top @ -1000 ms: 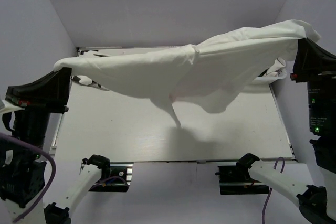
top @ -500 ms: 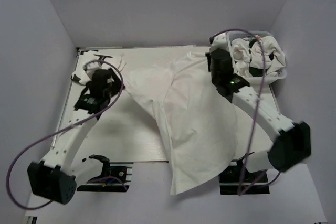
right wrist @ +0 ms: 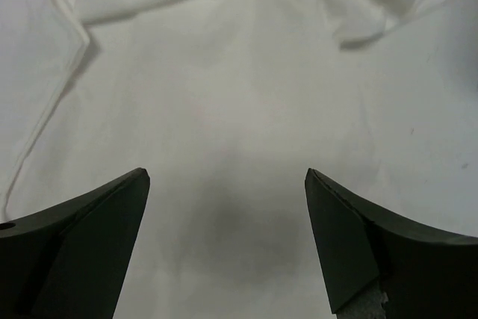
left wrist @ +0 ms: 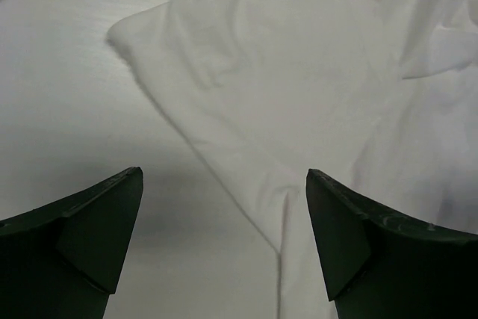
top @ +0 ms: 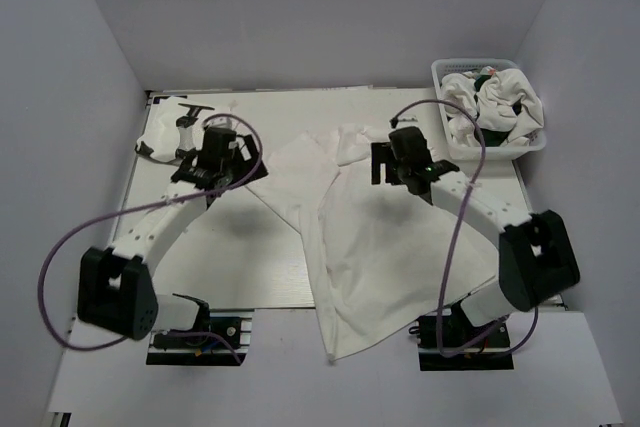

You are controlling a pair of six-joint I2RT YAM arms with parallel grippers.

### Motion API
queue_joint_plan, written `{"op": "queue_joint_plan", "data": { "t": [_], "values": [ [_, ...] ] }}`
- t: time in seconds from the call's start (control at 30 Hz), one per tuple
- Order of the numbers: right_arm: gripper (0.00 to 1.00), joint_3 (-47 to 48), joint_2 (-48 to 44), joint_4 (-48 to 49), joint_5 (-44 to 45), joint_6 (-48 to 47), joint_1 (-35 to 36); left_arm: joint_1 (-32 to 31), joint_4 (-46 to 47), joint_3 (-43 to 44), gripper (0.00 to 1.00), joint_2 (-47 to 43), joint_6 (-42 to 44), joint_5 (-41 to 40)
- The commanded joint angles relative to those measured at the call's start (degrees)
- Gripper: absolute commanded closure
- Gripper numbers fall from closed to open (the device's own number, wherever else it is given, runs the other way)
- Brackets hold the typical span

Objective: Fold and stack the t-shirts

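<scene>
**Top external view**
- Desk [top: 200,257]: pale, flat surface between grey walls.
- T-shirt [top: 370,237]: white, lying loose and creased on the desk. It runs from the middle of the far edge down the centre, and its lower end hangs over the near edge. No print shows.
- Left gripper [top: 238,159]: low over the desk at the shirt's left far corner, towards the far-left corner of the desk. Whether it touches the cloth cannot be told here.
- Right gripper [top: 385,162]: above the shirt's upper right part.
- Basket [top: 495,152]: white lattice, at the far-right corner of the desk. It holds more crumpled t-shirts [top: 495,97].
- White bundle [top: 160,137]: at the far-left corner, with black parts on it. Its kind is unclear.

**Left wrist view**
- Left gripper [left wrist: 224,237]: jaws spread wide, holding nothing.
- T-shirt [left wrist: 299,72]: a rounded corner and a folded edge lie flat on the desk [left wrist: 60,110]. The edge runs in between the two fingers.

**Right wrist view**
- Right gripper [right wrist: 224,237]: jaws spread wide, holding nothing.
- T-shirt [right wrist: 224,110]: fills the view, with wrinkled folds along the top.
</scene>
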Motion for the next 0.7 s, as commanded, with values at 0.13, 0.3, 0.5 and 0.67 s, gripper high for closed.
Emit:
{"op": "queue_joint_plan", "data": {
  "t": [0.13, 0.3, 0.5, 0.67],
  "values": [
    [0.1, -18.11, -13.91, -1.52, -9.95, 18.17, 0.4, -5.83, 4.08, 20.38, 0.0, 23.18, 11.69, 12.31],
    [0.1, -26.55, -20.84, -4.32, -8.3, 24.5, -0.12, -12.94, -3.82, 35.94, 0.0, 38.92, 16.69, 10.3],
    [0.1, -29.47, -22.53, -5.13, -1.26, 26.98, -0.65, -17.97, -11.92, 49.31, 0.0, 51.06, 17.86, 3.18],
    [0.1, -29.73, -19.37, -3.28, -2.21, 26.8, -2.05, -19.29, -16.75, 56.96, 0.05, 58.44, 15.84, -1.48]
  ]
}}
